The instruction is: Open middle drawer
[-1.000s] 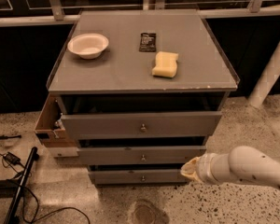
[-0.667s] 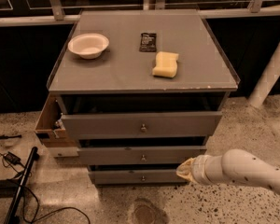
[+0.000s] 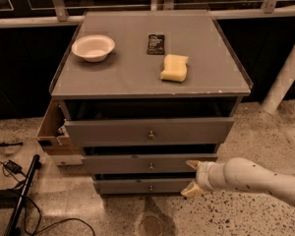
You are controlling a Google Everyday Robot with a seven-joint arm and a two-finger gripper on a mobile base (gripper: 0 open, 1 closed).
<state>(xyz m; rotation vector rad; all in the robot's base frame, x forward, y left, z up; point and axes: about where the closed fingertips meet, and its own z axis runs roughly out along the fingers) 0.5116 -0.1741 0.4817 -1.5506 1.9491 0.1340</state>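
Observation:
The grey cabinet [image 3: 150,77] has three drawers. The middle drawer [image 3: 118,163] is a long flat grey front with a small round knob [image 3: 151,166] at its centre, set between the top drawer [image 3: 113,131] and the lowest drawer [image 3: 128,186]. The top drawer stands pulled out a little. My gripper [image 3: 191,178] comes in from the lower right on a white arm [image 3: 255,180]. Its two pale fingertips are spread apart, one at the middle drawer's right end, one lower by the lowest drawer. It is open and empty, right of the knob.
On the cabinet top lie a white bowl [image 3: 93,47], a yellow sponge [image 3: 174,68] and a small black packet [image 3: 156,44]. A brown box [image 3: 52,129] sticks out at the cabinet's left side. Cables [image 3: 12,168] and a black pole [image 3: 22,195] lie on the floor at left. A white post [image 3: 285,77] stands at right.
My arm and gripper have moved left, closer to the drawer fronts. The drawers have not moved.

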